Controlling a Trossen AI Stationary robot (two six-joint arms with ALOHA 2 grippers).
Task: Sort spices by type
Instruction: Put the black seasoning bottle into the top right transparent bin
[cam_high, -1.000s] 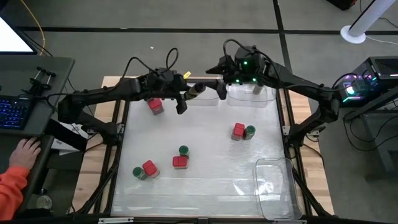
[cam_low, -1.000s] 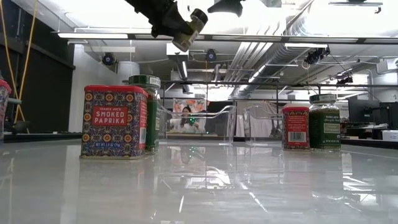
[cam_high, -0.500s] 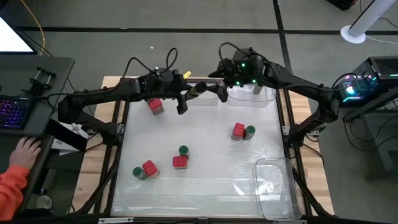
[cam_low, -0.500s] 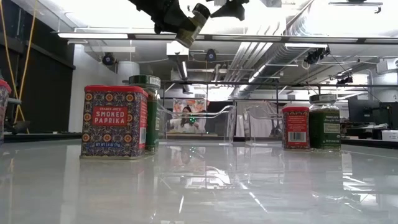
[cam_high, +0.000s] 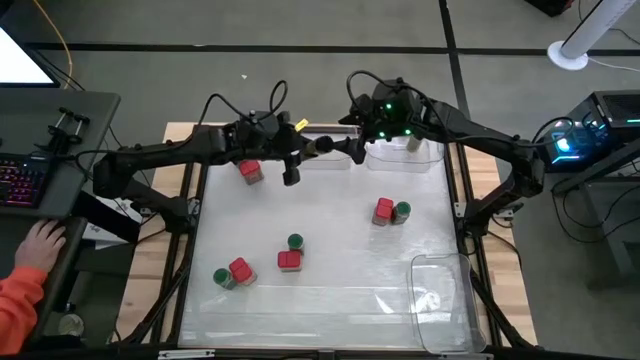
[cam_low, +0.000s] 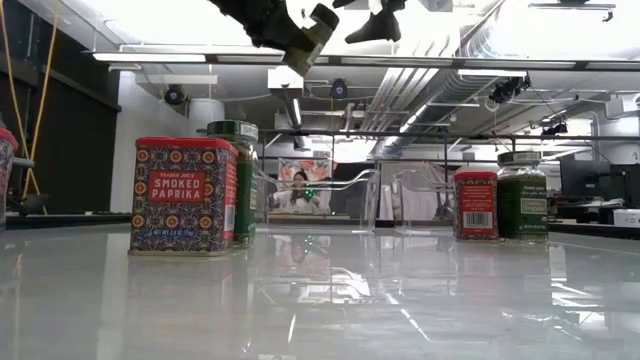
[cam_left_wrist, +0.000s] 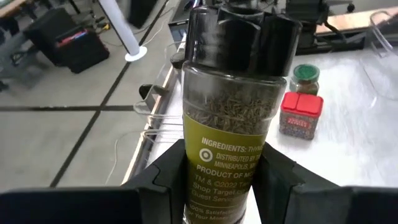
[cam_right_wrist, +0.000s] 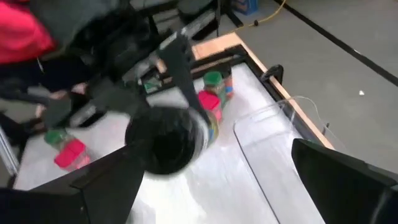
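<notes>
My left gripper (cam_high: 305, 147) is shut on a clear spice jar (cam_high: 318, 145) with a dark cap and a green label, high over the table's far edge. The jar's dark cap (cam_right_wrist: 165, 140) points at my right gripper (cam_high: 352, 148). That gripper is open, with the cap just beyond the tip of one of its fingers; I cannot tell whether either one touches it. Other spices stand upright on the table: a red-capped jar (cam_high: 250, 170), a red and green pair (cam_high: 392, 211), and more red and green jars (cam_high: 290, 252) (cam_high: 232, 274) nearer the front. My left gripper pinches the jar's labelled lower body (cam_left_wrist: 221, 174) between its two fingers (cam_left_wrist: 165, 177), one on each side. The fingers come from the table's left and lie along the jar. The jar is lifted clear, tilted, with its cap end (cam_low: 320, 18) higher.
Clear plastic bins stand at the far edge (cam_high: 405, 152) (cam_high: 335, 158), and another at the near right corner (cam_high: 440, 300). A person's hand (cam_high: 40, 245) rests on a desk left of the table. The table's middle has spice jars on it.
My right gripper has tipped down and come closer to the jar's cap. My left gripper has stayed in place and rolled a little, turning the jar with it.
</notes>
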